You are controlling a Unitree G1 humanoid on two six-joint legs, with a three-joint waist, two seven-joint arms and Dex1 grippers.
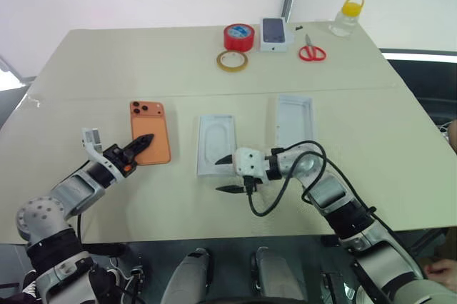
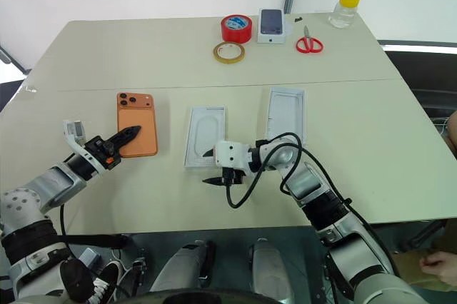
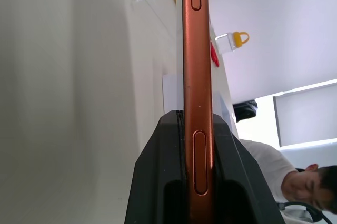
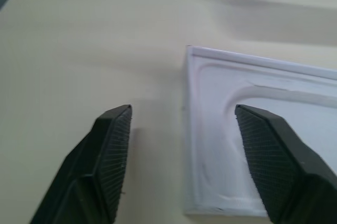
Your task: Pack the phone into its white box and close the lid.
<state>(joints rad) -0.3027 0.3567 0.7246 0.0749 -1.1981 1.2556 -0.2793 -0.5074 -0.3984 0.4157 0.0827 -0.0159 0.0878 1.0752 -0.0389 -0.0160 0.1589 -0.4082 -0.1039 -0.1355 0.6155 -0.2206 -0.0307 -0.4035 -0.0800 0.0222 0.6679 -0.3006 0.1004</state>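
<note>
The orange phone (image 1: 151, 140) is held back up just above the left of the table, camera lenses at its far corner. My left gripper (image 1: 143, 141) is shut on its left long edge, and the left wrist view shows that edge (image 3: 197, 77) clamped between the black fingers. The box (image 1: 216, 145), an all-white shallow tray with a rounded outline on its floor, lies at the table's middle. To its right lies the lid with a greyish floor. My right gripper (image 1: 225, 174) is open at the box's near end, its fingers astride the near corner (image 4: 210, 129), holding nothing.
Along the far edge of the table stand a red tape roll (image 1: 238, 36), a yellowish tape ring (image 1: 232, 60), a small carton with a phone picture (image 1: 275, 33), red scissors (image 1: 311, 52) and a bottle with a yellow cap (image 1: 346, 17). A person's hand (image 2: 439, 265) is at the lower right.
</note>
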